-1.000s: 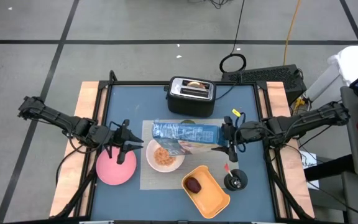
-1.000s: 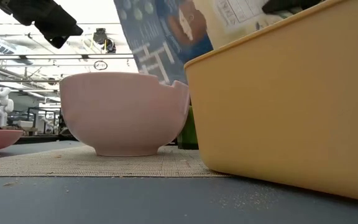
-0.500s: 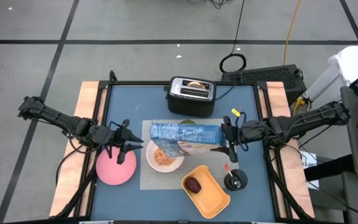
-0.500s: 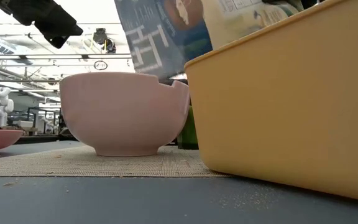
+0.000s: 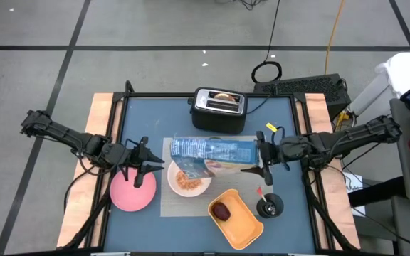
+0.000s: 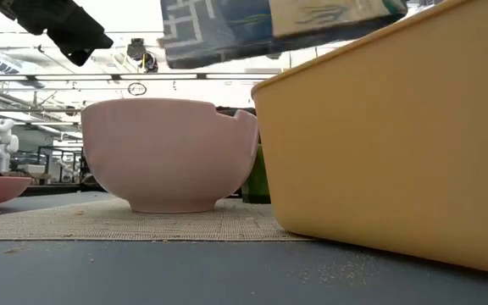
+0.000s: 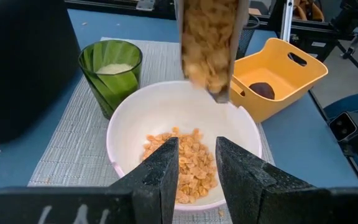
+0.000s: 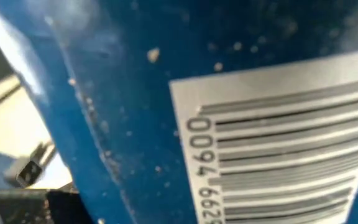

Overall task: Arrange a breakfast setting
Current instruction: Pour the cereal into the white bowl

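- Right now the right tool [image 5: 260, 159] is clamped on one end of a blue cereal box [image 5: 212, 151], its jaws spread wide around the carton, at the right side of the surface [image 5: 283, 121].
- From that tool the box runs roughly level toward the left, its far end over the white bowl [image 5: 188, 178]; in the right wrist view the box's blue side and a barcode fill most of the picture.
- In the left wrist view, cereal flakes [image 7: 209, 43] show at the box's open end above the bowl, and a heap of flakes [image 7: 182, 163] lies inside the bowl.
- The bowl stands on the grey placemat [image 5: 171, 206], below and left of the right tool.
- A pale-green cup [image 7: 110, 73] with white contents stands on the placemat just behind the bowl, mostly hidden under the box from above.
- The left tool [image 5: 145, 166] hangs at the left of the surface, over the far edge of the pink plate [image 5: 131, 193], fingers [image 7: 159, 174] narrowly parted and holding nothing; it points toward the bowl.
- The pink plate lies left of the placemat, just beside it.
- A black-and-silver toaster [image 5: 219, 107] stands at the back of the surface with a round bread piece [image 5: 223, 96] in its slot.
- An orange tray [image 5: 242, 222] at the front holds a dark rounded item [image 5: 221, 210], near the bowl's right.
- A small black round object [image 5: 270, 206] sits on the surface under the right arm.
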